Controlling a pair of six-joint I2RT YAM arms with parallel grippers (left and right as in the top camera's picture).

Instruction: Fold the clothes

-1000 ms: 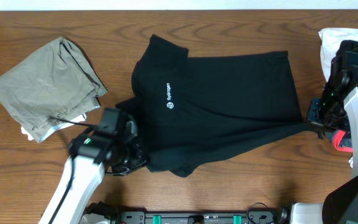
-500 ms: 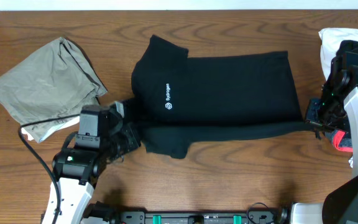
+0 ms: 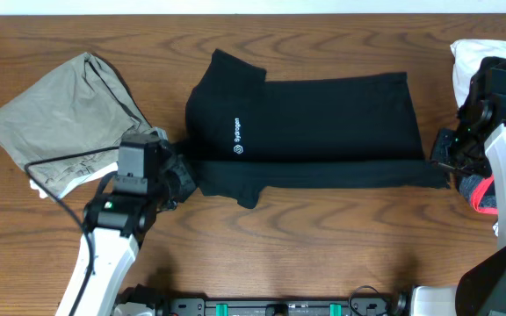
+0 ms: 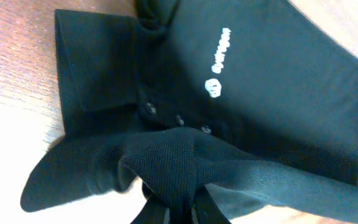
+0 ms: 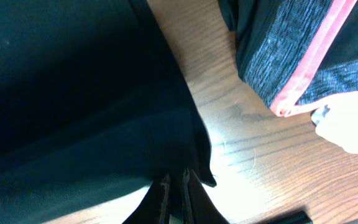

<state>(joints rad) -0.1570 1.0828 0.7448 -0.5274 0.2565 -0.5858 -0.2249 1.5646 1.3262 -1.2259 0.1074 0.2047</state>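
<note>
A black polo shirt (image 3: 314,114) with a small white logo lies across the middle of the wooden table, its near long edge folded up over itself. My left gripper (image 3: 181,178) is shut on the shirt's left front edge near the collar; in the left wrist view the cloth (image 4: 185,168) bunches between the fingers (image 4: 182,214). My right gripper (image 3: 451,171) is shut on the shirt's right hem corner; in the right wrist view the dark cloth (image 5: 104,124) runs into the closed fingers (image 5: 176,193).
A crumpled olive-grey garment (image 3: 64,118) lies at the left. A white cloth (image 3: 473,61) lies at the right edge, and a dark grey garment with a red stripe (image 5: 303,62) lies under the right arm (image 3: 481,197).
The left gripper has carried the shirt's near edge away from the front of the table and over the body. The left gripper moved up and left; the slanting fold is now a straight band.
</note>
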